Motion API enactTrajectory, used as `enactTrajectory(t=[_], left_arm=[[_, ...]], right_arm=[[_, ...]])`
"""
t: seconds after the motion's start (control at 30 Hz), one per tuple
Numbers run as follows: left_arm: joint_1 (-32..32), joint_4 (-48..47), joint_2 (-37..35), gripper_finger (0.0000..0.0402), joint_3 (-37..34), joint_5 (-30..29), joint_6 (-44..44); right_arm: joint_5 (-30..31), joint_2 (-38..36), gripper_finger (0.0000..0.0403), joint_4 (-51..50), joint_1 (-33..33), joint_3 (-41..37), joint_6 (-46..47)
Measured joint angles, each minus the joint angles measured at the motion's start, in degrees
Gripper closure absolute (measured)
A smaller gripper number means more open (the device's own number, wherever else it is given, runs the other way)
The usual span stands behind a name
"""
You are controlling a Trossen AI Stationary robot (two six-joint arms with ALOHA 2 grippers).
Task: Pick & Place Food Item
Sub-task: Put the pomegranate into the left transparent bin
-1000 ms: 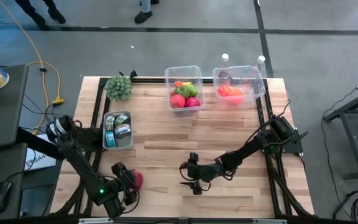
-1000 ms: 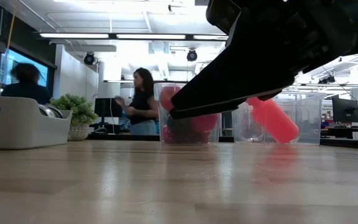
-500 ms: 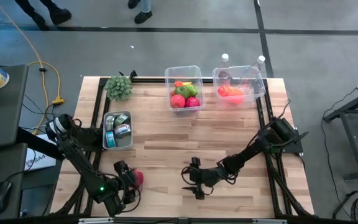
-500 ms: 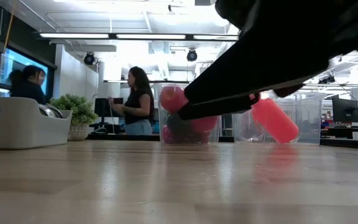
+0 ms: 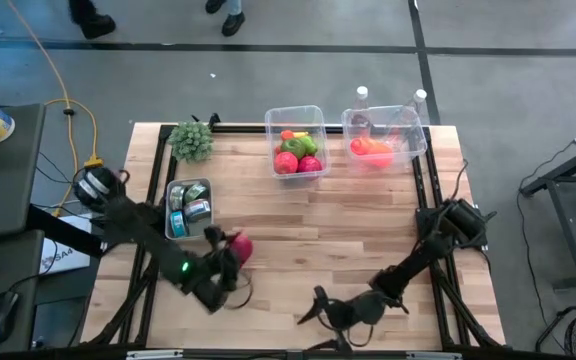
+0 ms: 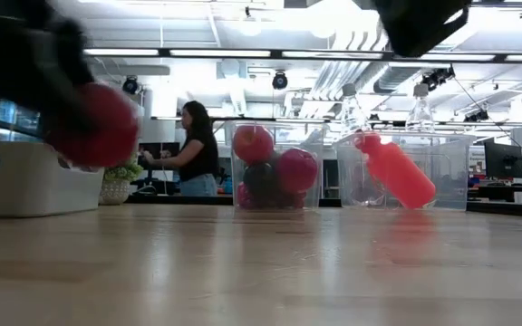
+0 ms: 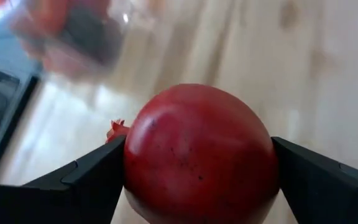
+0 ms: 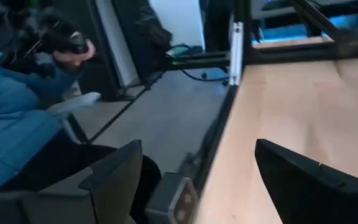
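A red pomegranate [image 5: 239, 246] hangs above the wooden table, left of its middle, with my left gripper [image 5: 230, 256] shut on it. In the low view the fruit [image 6: 103, 127] is blurred and well above the tabletop. At the far edge a clear bin [image 5: 297, 140] holds red and green fruit. My right gripper [image 5: 320, 308] stands open by the near edge with nothing between its fingers [image 8: 114, 180]. My left gripper pinches the pomegranate across its widest part [image 7: 135, 165], one finger [image 7: 95, 174] on each side. The fingers slant downward, coming from the table's near left. The fruit is lifted clear of the table, and its small crown [image 7: 115, 129] pokes out to one side.
A second clear bin [image 5: 384, 133] with bottles and an orange item stands at the far right. A grey tray of cans [image 5: 189, 209] and a small green plant [image 5: 192, 140] sit along the left side. People move in the room behind the table [image 6: 193, 149].
My left gripper has risen and swung from the near left corner toward the table's middle, rolling as it went. It has carried the pomegranate up, clear of the wood. My right gripper has drawn back toward the near edge and tipped up toward level.
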Motion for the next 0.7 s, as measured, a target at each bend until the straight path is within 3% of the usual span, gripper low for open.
enactTrajectory(t=[0.17, 0.33, 0.57, 0.7], left_arm=[[11.1, 12.7, -7.2, 0.0054, 0.0, 0.2, 24.3], [26.3, 29.2, -14.0, 0.0054, 0.1, 13.0, 46.0], [46.6, 48.7, -13.9, 0.0042, 0.2, 33.7, 50.9], [53.5, 56.2, -11.0, 0.0028, 0.2, 38.9, 51.1]], right_arm=[[1.1, 0.0, 0.0101, 1.0, 1.8, 0.0, 0.1], [6.6, 0.0, 0.0101, 2.1, 2.6, 0.0, -0.1], [5.6, 0.0, 0.0101, 4.5, 0.5, 0.0, -1.5], [3.5, 0.0, 0.0101, 3.1, 0.0, 0.0, -1.7]])
